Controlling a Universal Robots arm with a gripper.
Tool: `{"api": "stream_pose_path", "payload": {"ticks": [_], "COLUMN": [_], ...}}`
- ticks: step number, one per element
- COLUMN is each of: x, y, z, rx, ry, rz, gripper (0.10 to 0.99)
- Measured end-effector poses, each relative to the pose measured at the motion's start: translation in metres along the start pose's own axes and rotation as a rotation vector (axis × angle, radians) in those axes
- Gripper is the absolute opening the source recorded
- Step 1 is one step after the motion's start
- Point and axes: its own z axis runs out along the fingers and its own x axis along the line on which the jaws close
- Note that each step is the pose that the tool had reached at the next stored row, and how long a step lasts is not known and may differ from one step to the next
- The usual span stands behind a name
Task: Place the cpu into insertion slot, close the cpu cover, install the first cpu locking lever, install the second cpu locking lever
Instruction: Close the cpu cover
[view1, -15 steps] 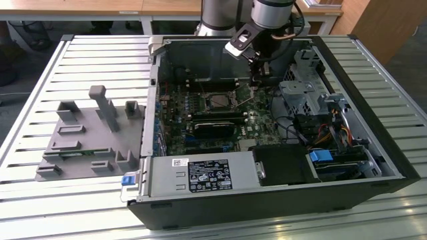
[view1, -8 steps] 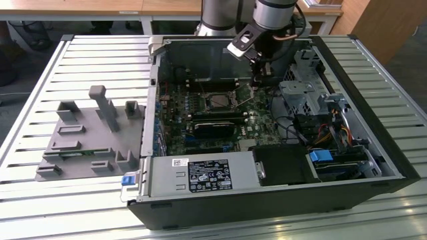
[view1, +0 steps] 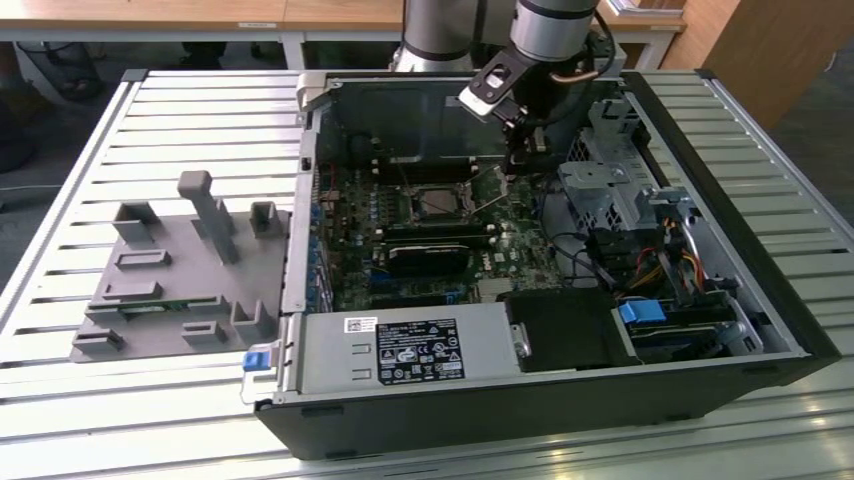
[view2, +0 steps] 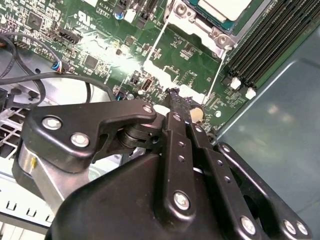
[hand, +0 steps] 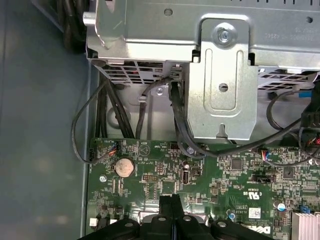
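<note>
**Worktop** (view1: 200, 110): pale, slatted; carries an open black computer case (view1: 534, 425).

**Motherboard** (view1: 521, 262): green, lying flat inside the case.

**Insertion slot** (view2: 196, 24): square socket with a silver metal rim, on the motherboard. It serves as the reference point for this entry.

**Cpu** (view2: 220, 7): silvery top with a thin greenish edge, seated inside the insertion slot. In the exterior view it shows at the slot's centre (view1: 438, 204).

**Cpu cover** (view2: 158, 42): open, with two thin silver sides that run out from the insertion slot's corners across the board to a silver end strip.

**Claw** (view1: 515, 165): black, on the arm reaching down into the case. It sits just beside the insertion slot, on the exterior view's right of it. Both wrist views (view2: 175, 96) (hand: 171, 202) show the fingers clenched tip to tip at the end strip of the open cpu cover, with nothing seen between them. The cover's far edge lies near the tips; contact cannot be told.

**Memory slots** (view2: 270, 40): long and black, just beside the insertion slot.

**Coin battery** (hand: 124, 166): on the board, near the claw.

**Drive cage** (hand: 225, 90): bare metal with black cables, well apart from the insertion slot.

**Grey fixture tray** (view1: 174, 270): outside the case, well apart from the insertion slot, on the exterior view's left.
</note>
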Motion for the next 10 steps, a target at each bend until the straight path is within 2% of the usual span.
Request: {"api": "stream_pose_path", "payload": {"ticks": [10], "x": [0.0012], "y": [0.0071], "z": [0.0024], "rx": [0.004], "ry": [0.0001], "rz": [0.000], "gripper": [0.118]}}
